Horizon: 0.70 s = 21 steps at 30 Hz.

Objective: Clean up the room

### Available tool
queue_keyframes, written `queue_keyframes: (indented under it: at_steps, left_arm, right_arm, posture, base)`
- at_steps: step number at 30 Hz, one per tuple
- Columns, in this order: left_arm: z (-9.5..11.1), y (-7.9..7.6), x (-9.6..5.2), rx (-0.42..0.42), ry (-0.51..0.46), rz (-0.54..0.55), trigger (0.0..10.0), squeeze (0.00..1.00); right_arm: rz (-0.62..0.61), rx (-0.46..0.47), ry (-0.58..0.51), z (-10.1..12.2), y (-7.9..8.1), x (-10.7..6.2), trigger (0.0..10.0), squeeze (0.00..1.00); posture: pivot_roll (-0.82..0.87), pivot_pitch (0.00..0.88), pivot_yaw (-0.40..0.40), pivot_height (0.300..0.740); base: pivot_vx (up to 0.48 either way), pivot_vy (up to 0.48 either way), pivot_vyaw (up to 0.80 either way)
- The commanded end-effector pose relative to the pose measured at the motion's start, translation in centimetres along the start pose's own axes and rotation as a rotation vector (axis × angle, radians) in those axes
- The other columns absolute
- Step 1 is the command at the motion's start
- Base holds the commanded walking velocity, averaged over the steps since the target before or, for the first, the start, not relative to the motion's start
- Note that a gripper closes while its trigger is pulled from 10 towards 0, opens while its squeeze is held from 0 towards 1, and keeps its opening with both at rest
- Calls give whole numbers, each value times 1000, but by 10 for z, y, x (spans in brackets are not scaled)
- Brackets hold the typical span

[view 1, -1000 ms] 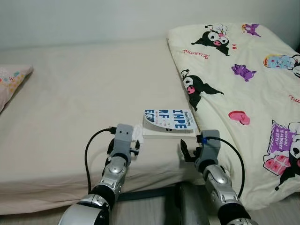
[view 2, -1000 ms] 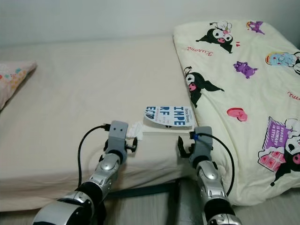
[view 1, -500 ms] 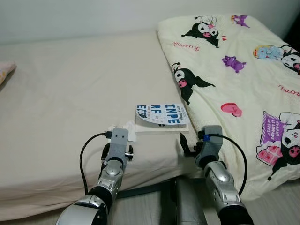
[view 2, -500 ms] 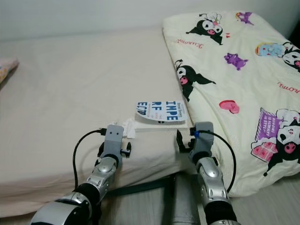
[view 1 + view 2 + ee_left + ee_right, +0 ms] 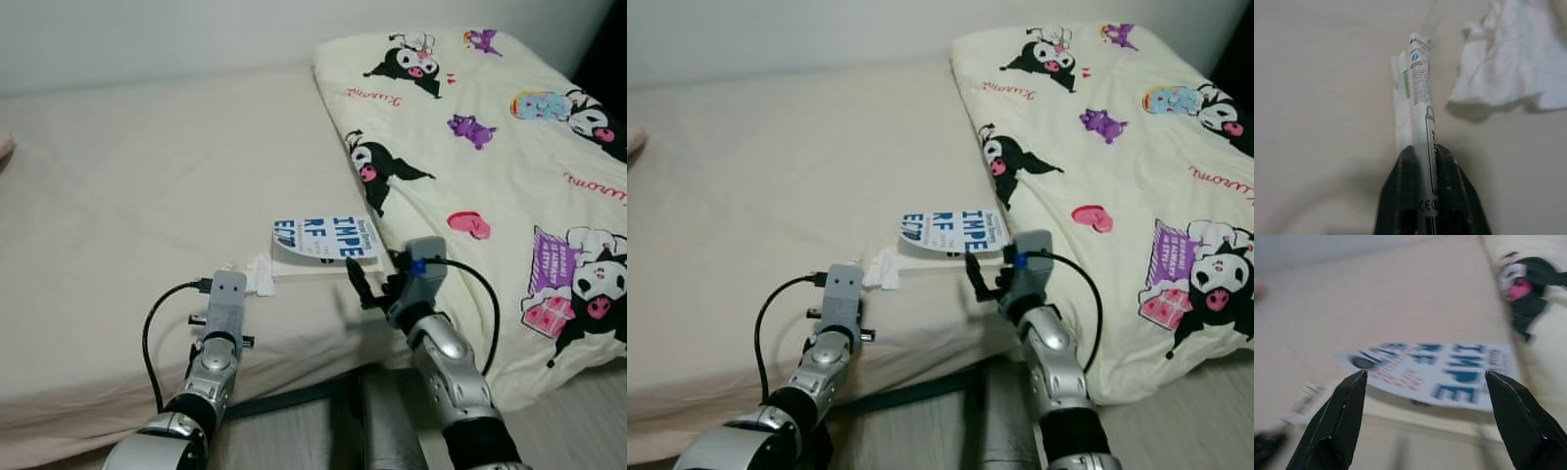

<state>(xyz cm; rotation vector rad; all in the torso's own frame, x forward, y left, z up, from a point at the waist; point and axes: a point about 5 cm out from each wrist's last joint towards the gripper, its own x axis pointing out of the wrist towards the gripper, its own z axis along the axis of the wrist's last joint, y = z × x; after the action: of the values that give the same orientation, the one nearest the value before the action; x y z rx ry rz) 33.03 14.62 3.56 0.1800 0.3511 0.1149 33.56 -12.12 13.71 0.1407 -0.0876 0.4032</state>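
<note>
On the bed (image 5: 137,206), the book (image 5: 323,245) near the front edge reads "IMPE" in blue. My right gripper (image 5: 1425,426) gapes wide just before it, touching nothing. My left gripper (image 5: 1422,196) pinches a white tube (image 5: 1420,103) beside a crumpled tissue (image 5: 1508,73).

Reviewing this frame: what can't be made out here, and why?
- Book title: the cover lettering is cut off by the curling cover in the eye views and blurred in the right wrist view.
- White tube in the left gripper: its print is too small and soft.
- Crumpled tissue: partly hidden behind the left gripper's wrist.
</note>
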Motion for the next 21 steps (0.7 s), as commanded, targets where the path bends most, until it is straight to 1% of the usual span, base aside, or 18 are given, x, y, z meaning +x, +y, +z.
queue_keyframes:
  at_steps: [1,2,4,5,7,8,9,10,11,12,13,14,15,16,18,19,20,21]
  left_arm:
    - [-42,22,-11,42,139,55,0,0]
    - [-42,22,-11,42,139,55,0,0]
    - [-41,55,-12,45,69,160,0,0]
    - [-38,66,-12,45,35,197,0,0]
    - [-25,98,-15,40,-70,299,0,0]
    - [-25,98,-15,40,-70,299,0,0]
    - [-18,111,-17,41,-115,340,0,0]
    - [-9,129,-22,44,-170,389,0,0]
    - [-9,129,-22,44,-170,389,0,0]
    - [2,145,-29,50,-222,435,0,0]
    - [2,145,-29,50,-222,435,0,0]
    - [8,156,-36,56,-257,464,0,0]
    - [17,169,-52,78,-308,492,0,0]
    - [17,169,-52,78,-308,492,0,0]
    - [17,171,-65,92,-320,492,0,0]
    - [17,171,-65,92,-320,492,0,0]
    - [14,170,-71,96,-315,486,0,0]
    - [14,170,-71,96,-315,486,0,0]
  right_arm:
    - [65,90,1,-2,14,8,10000,0]
    - [65,90,1,-2,14,8,10000,0]
    - [128,159,45,-14,28,22,10000,0]
    - [146,171,61,-18,32,25,10000,0]
    - [177,184,97,-23,39,32,10000,0]
    - [177,184,97,-23,39,32,10000,0]
    - [186,186,109,-24,41,34,10000,0]
    - [198,185,126,-24,43,38,10000,0]
    - [198,185,126,-24,43,38,10000,0]
    - [204,183,144,-23,44,43,10000,0]
    - [204,183,144,-23,44,43,10000,0]
    - [211,183,155,-22,46,46,10000,0]
    - [178,112,208,-23,45,52,10000,0]
    - [178,112,208,-23,45,52,10000,0]
    - [155,34,243,-24,44,56,10000,0]
    - [155,34,243,-24,44,56,10000,0]
    - [154,7,252,-25,45,57,10000,0]
    - [154,7,252,-25,45,57,10000,0]
  posture:
    - [-152,273,35,470]
    - [-152,273,35,470]
    - [-78,289,34,470]
    - [-67,292,33,470]
    - [-1,307,27,470]
    - [-1,307,27,470]
    - [31,316,24,470]
    - [69,327,22,470]
    - [69,327,22,470]
    - [86,334,19,470]
    - [86,334,19,470]
    - [102,340,18,470]
    - [148,362,21,470]
    - [148,362,21,470]
    - [172,376,24,470]
    - [172,376,24,470]
    - [193,388,28,470]
    - [193,388,28,470]
  base:
    - [0,0,0]
    - [0,0,0]
    - [0,0,0]
    - [0,0,0]
    - [0,0,0]
    - [0,0,0]
    - [0,0,0]
    - [0,0,0]
    - [0,0,0]
    - [0,0,0]
    - [0,0,0]
    - [0,0,0]
    - [0,0,0]
    - [0,0,0]
    - [0,0,0]
    - [0,0,0]
    - [0,0,0]
    - [0,0,0]
